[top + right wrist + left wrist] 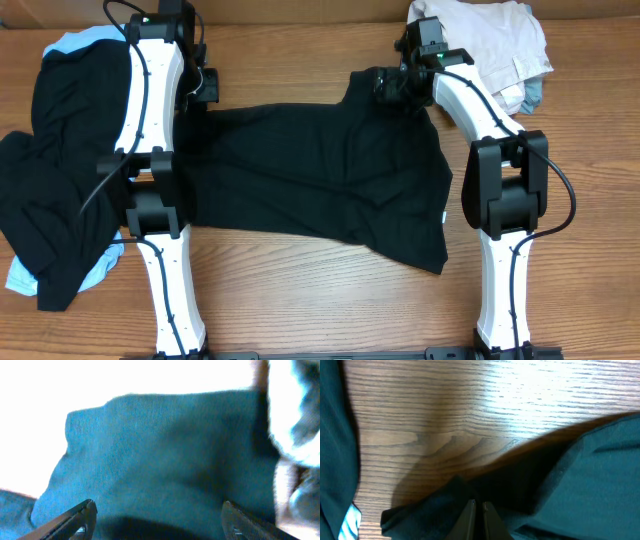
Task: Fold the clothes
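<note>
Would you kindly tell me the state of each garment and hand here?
shirt: spread out, wrinkled, not folded.
left hand: shut on the shirt's edge.
right hand: open over the shirt's sleeve.
black and blue pile: heaped, unfolded, at the left.
cream pile: crumpled, at the far right corner.
</note>
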Tool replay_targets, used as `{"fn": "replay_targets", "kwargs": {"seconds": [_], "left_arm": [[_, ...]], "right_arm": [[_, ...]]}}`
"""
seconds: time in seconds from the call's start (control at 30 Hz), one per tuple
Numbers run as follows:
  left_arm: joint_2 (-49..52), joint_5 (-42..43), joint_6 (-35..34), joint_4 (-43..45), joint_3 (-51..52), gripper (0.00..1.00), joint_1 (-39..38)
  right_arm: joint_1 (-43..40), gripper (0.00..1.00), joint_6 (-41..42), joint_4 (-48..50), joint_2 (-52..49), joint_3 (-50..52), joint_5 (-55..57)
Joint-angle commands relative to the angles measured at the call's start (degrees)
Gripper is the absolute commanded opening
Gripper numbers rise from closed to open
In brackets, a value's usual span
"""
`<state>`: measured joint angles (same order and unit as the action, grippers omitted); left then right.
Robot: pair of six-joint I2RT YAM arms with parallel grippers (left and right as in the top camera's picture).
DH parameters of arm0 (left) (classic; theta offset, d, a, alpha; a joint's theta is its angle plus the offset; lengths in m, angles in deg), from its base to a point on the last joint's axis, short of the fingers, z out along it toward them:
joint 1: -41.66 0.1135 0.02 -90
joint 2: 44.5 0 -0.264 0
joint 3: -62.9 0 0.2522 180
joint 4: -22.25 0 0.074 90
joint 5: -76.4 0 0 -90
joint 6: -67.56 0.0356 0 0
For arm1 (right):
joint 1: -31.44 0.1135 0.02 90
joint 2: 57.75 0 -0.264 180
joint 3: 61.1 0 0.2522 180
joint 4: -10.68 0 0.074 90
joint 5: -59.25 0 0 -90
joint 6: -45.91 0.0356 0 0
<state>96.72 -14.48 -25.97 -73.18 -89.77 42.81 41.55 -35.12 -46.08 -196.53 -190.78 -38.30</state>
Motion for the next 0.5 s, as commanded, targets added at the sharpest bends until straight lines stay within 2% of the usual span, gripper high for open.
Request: {"fn": "replay_targets", "kwargs": {"seconds": [0.0,0.13,0.47], "left_arm": [[-1.9,0.3,-0.7,0.3,-1.5,0.04,-0.3],[-1.9,0.3,-0.8,1.0,-1.5,0.04,-0.3],[-1.9,0.2,-0.8,1.8,-1.5,0.04,-0.3]], "right_arm": [[-0.4,0.83,-1.5,2.0,0.9,-1.6,5.9],[-0.6,0.82,-2.3,5.0,-0.3,-1.4,10.3],[-2.1,0.82,-3.3,8.9,-4.9,-1.4,10.5]]}}
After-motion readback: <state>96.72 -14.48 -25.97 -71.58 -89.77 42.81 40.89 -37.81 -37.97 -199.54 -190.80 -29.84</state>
